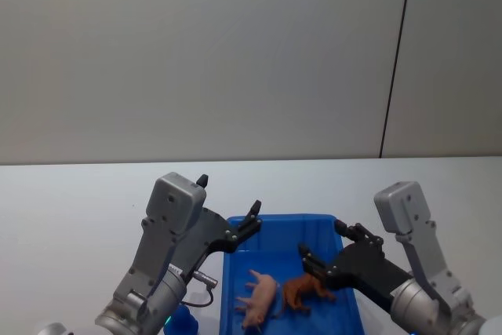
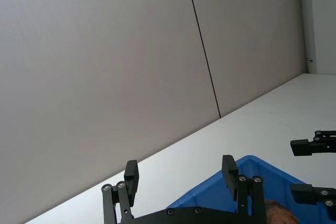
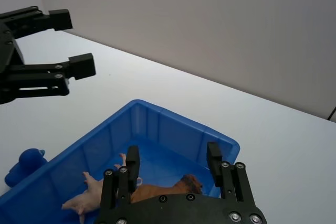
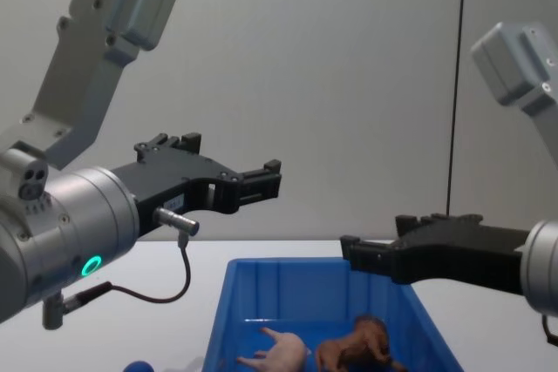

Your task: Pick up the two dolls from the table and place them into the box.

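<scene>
**Both dolls in the box: placing looks done, hands empty**

Pink doll [image 1: 261, 297] lies on the floor of the box [image 1: 282, 219], left of centre, legs out. Brown doll [image 1: 306, 289] is just beside it on the robot's right. The two are touching or v. nearly so, can't tell which. No doll is on the counter [image 1: 78, 194].

L hand [image 1: 229, 196] hangs above the box's far-left corner, fingers spread wide, nothing btwn them. R hand [image 1: 322, 238] hangs over the box's right side, above the brown doll, fingers also wide apart & empty. Neither touches box or dolls. In the chest view both are above the rim, w/ the L hand the higher.

Step, as I judge it: both dolls are released, so the put-in part is finished. Nxt move prob. only asks for lifting the arms up & back to rest. No grasp needed, no fine aim.

Edges/room:
- **Box:** the walls slope & carry a thick rim.
- **R hand:** it's the lower of the two, so it should rise before it swings out to the right. Otherwise its lower finger could clip the right rim.
- **L hand:** there's open counter to its left & beyond the far rim, so plenty of room.
- **Small blue round thing** [image 3: 23, 165]: it sits on the counter just beside the box's left wall, below the L arm. Don't let that arm drop onto it while pulling back.
- **Far side:** open counter runs to the wall, which is well behind both hands.
</scene>
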Action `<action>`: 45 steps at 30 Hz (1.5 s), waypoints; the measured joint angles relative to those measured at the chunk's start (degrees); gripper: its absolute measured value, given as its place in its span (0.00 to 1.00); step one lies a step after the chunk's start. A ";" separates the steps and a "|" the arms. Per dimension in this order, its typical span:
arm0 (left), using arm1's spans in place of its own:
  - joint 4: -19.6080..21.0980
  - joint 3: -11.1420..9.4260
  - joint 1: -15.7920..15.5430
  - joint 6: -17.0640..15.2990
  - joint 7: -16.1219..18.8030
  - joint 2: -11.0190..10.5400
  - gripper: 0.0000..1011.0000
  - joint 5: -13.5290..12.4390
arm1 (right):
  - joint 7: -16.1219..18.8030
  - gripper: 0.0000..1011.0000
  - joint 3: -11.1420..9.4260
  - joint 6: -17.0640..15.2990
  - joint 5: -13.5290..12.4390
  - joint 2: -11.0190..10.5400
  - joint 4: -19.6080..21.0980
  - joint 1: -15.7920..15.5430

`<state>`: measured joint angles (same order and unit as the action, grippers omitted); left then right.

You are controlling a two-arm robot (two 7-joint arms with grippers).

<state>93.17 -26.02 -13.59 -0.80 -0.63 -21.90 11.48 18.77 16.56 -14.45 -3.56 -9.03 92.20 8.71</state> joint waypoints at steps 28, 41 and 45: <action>0.00 0.00 0.00 0.00 0.00 0.00 0.99 0.00 | -15.39 0.99 -2.53 -1.54 -2.29 -2.41 4.03 -5.69; 0.59 0.31 0.59 -1.16 0.64 -0.42 0.99 0.60 | -18.34 0.99 -3.27 -1.28 -3.29 -3.31 5.40 -7.54; 1.29 0.69 1.33 -2.61 1.46 -1.06 0.99 1.59 | -18.77 0.99 -3.36 -1.24 -3.41 -3.43 5.59 -7.81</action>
<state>94.46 -25.33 -12.26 -3.40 0.84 -22.95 13.07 0.00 13.20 -15.69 -6.98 -12.46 97.80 0.90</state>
